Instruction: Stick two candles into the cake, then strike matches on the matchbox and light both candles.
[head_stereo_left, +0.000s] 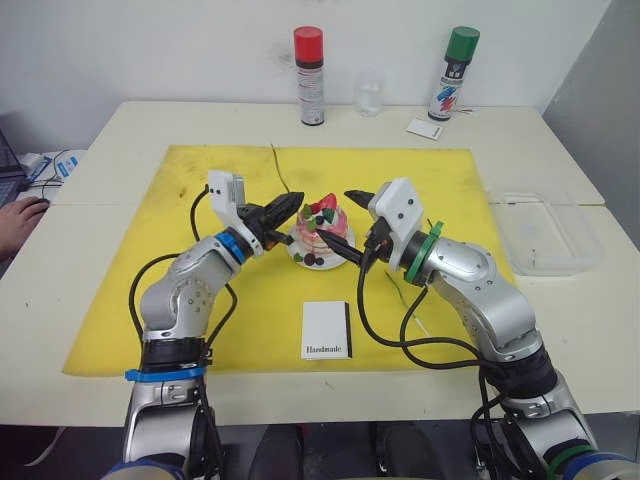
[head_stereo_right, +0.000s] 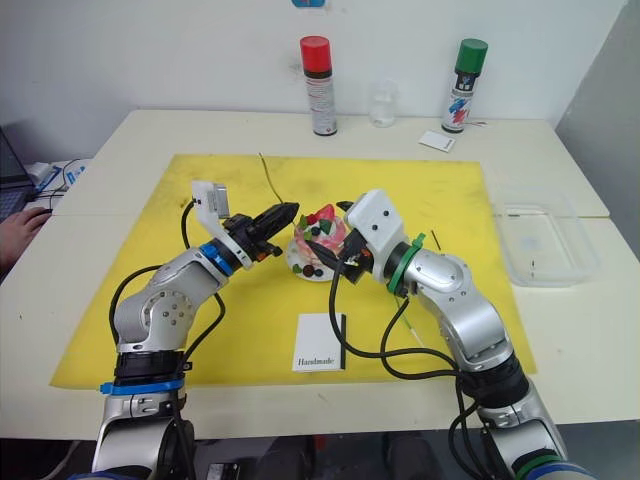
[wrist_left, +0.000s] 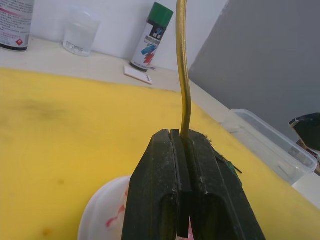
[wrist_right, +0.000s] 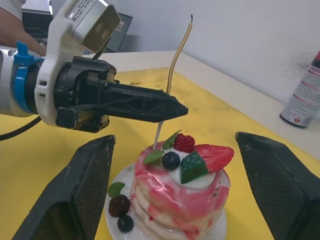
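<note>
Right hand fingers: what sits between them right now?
The cake on its white plate sits between the open right hand's fingers, untouched, seen in the right wrist view.

Left gripper fingers pinched together — right gripper fingers spread.

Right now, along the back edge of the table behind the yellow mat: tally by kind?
spray cans: 2 (one red cap, one green cap)
clear cup: 1
white card: 1
Total: 4
</note>
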